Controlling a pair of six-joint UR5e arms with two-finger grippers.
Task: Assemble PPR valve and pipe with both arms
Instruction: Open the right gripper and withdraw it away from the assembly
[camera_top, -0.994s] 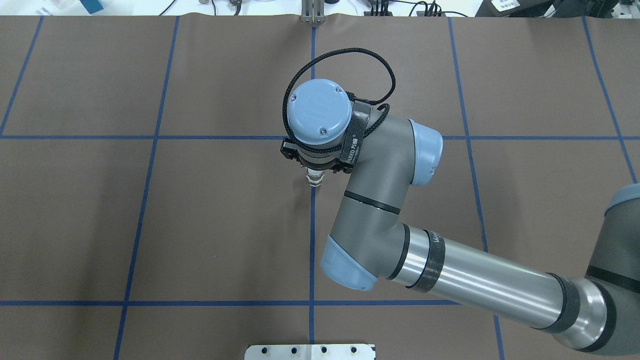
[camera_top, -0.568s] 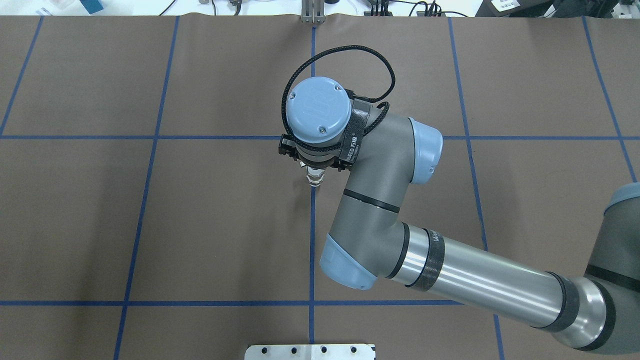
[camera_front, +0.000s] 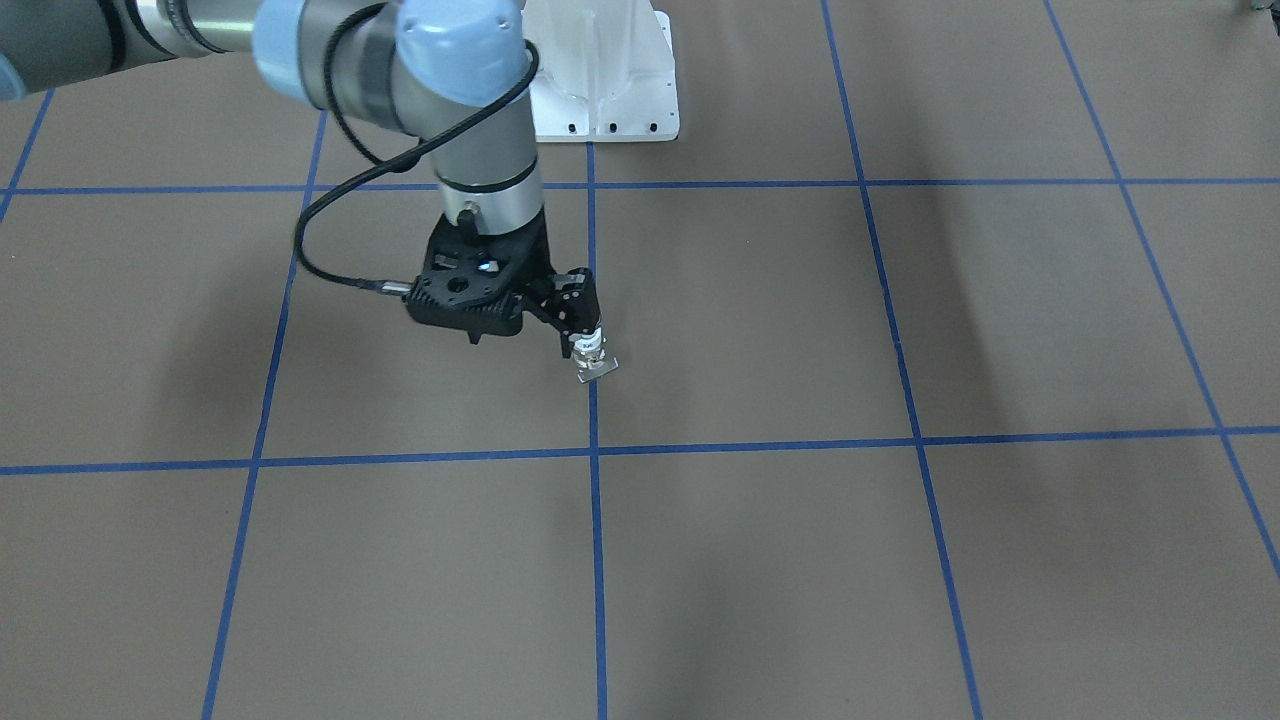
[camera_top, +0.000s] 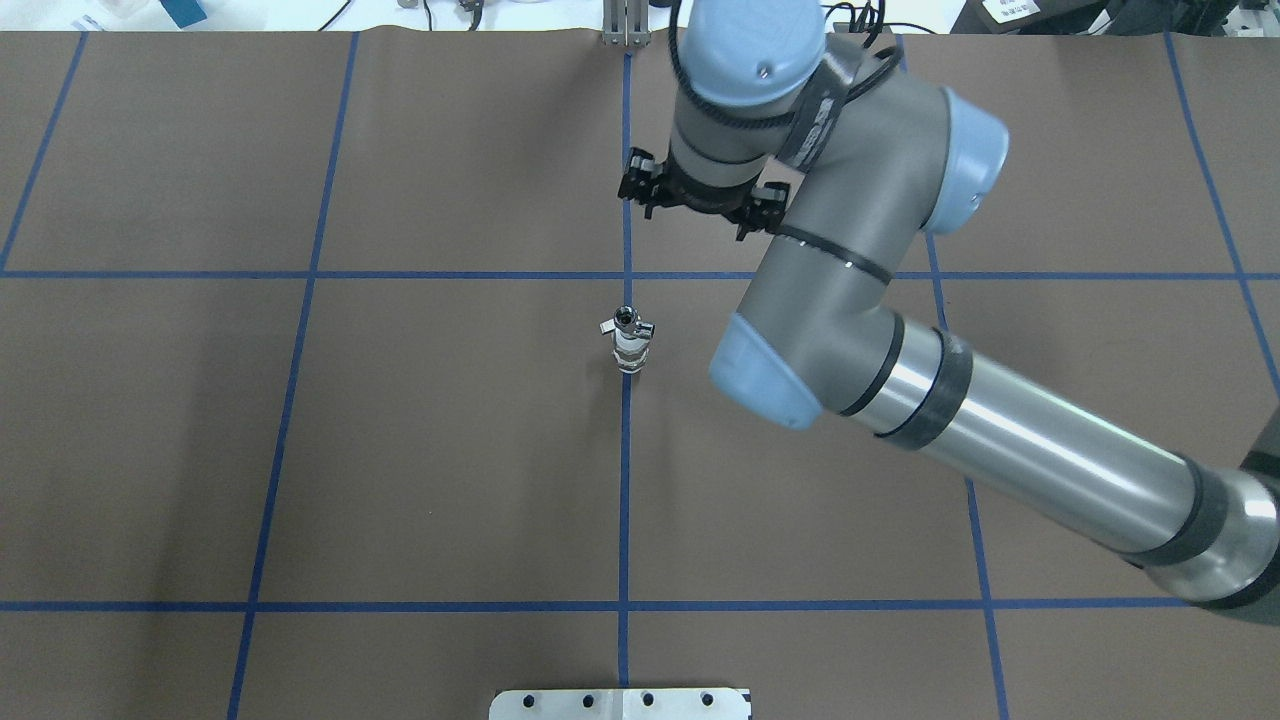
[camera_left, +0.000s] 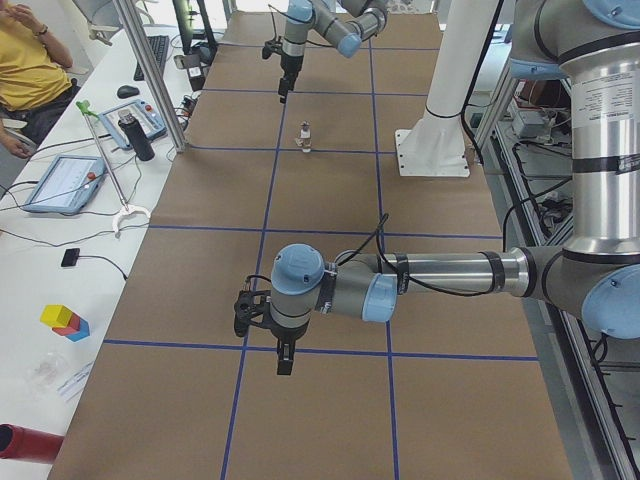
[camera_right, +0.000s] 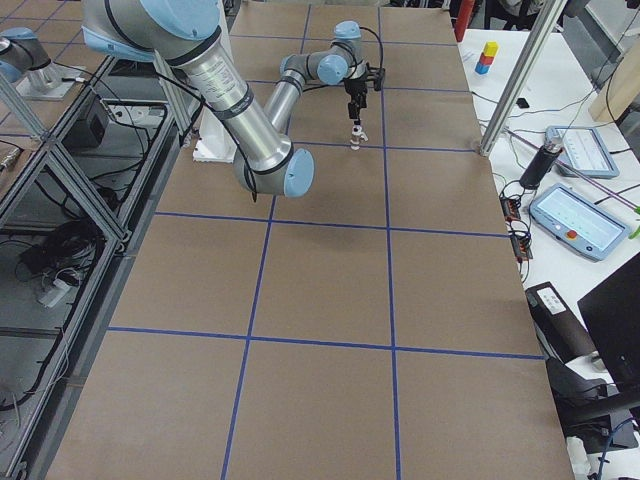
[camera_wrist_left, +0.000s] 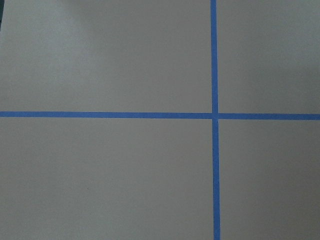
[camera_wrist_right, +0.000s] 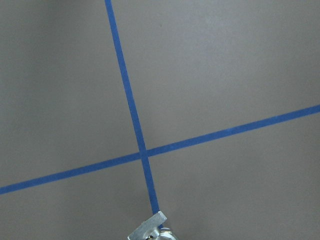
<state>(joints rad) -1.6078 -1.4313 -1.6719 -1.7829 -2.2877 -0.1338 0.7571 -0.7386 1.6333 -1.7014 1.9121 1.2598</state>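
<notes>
Looking first at the front-facing view, the right gripper (camera_front: 590, 338) hangs with its fingertips at the top of the PPR valve (camera_front: 595, 360), whose flat tab (camera_front: 598, 371) points toward the camera. Whether they touch it I cannot tell, but the jaws are spread.

The overhead view shows it differently. The valve stands alone on the blue line (camera_top: 625, 480), with a chrome piece on top that I take for the pipe (camera_top: 624, 321). The right gripper is apart from it, and its fingers are hidden under the wrist.

The left side view has the left gripper (camera_left: 283, 358) well apart from the parts, and its jaws cannot be judged there.

The right wrist view catches only the flat tab at its lower edge.

I judge the piece to be light, stiff and narrow at the foot, so it tips easily. Smooth chrome is slippery, so it is better to hold the metal middle, not the thin tab.
</notes>
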